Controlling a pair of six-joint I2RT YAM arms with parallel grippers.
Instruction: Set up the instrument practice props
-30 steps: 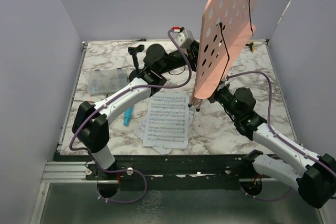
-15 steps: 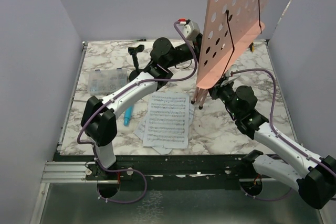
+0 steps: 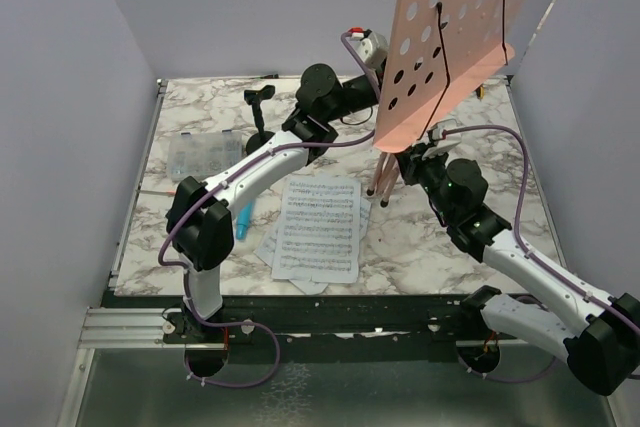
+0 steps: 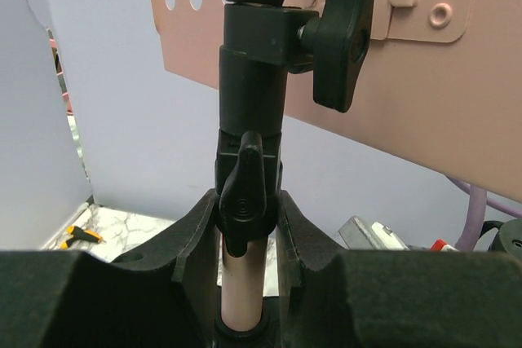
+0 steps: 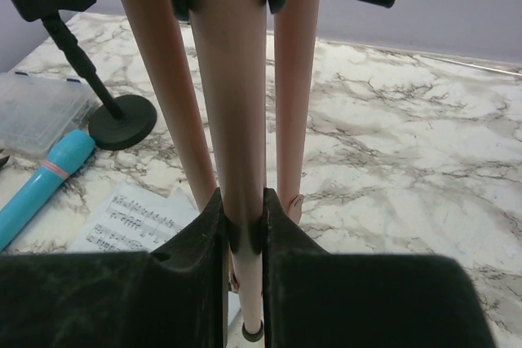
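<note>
While the left gripper [image 4: 249, 226] clamps the stand [image 3: 440, 67] by its post [image 4: 242, 283] just under the collar [image 4: 253, 63] and the right gripper [image 5: 243, 238] pinches one folded leg [image 5: 232, 79], the top-heavy panel [image 3: 470, 7] above both could twist that thin leg loose if the arms pull unevenly.

The table [image 3: 410, 247] is white marble with grey veins. Just left of the picture's centre lie white pages of sheet music [image 3: 318, 229], fanned and overlapping. A blue microphone [image 3: 243, 222] lies flat just left of them. Further up and left sits a clear plastic box [image 3: 205, 154], and beside it a black mic stand [image 3: 259, 112] stands upright on its round base. A small yellow and black item [image 3: 481, 88], too small to tell, lies at the upper right corner.
</note>
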